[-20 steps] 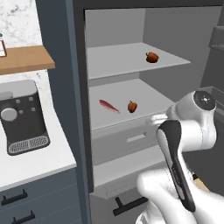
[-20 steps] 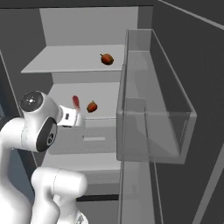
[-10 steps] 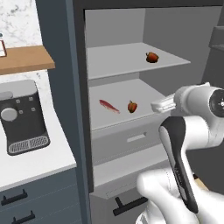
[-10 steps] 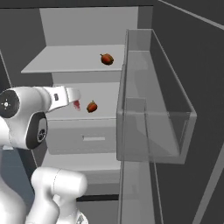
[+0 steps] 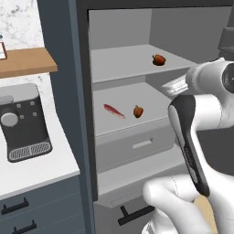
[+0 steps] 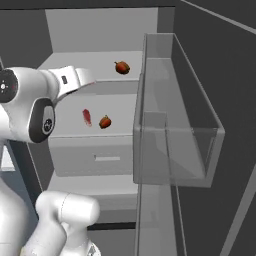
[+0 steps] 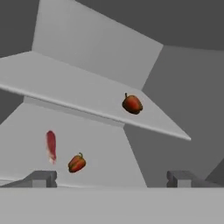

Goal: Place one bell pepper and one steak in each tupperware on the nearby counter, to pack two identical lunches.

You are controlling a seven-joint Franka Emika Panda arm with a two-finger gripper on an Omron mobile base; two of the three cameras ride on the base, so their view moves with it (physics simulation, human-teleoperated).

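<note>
Inside the open fridge, one red bell pepper (image 5: 158, 60) (image 6: 122, 67) (image 7: 132, 104) sits on the upper shelf. A second bell pepper (image 5: 138, 111) (image 6: 105, 121) (image 7: 77, 163) lies on the lower shelf, beside a thin red steak (image 5: 114, 110) (image 6: 87, 117) (image 7: 51, 145). My gripper (image 7: 113, 179) is open and empty, held in front of the fridge at about upper-shelf height and looking in at both shelves. The white counter (image 5: 32, 170) is to the left of the fridge. The tupperware is out of view.
The fridge door stands open on the right with a clear bin (image 6: 180, 125) jutting out. A grey drawer (image 5: 137, 146) sits under the lower shelf. A black coffee machine (image 5: 25, 121) stands on the counter below a wooden wall shelf (image 5: 27, 61).
The hand has risen from about lower-shelf height to upper-shelf height. The gripper stayed open. The food has not moved.
</note>
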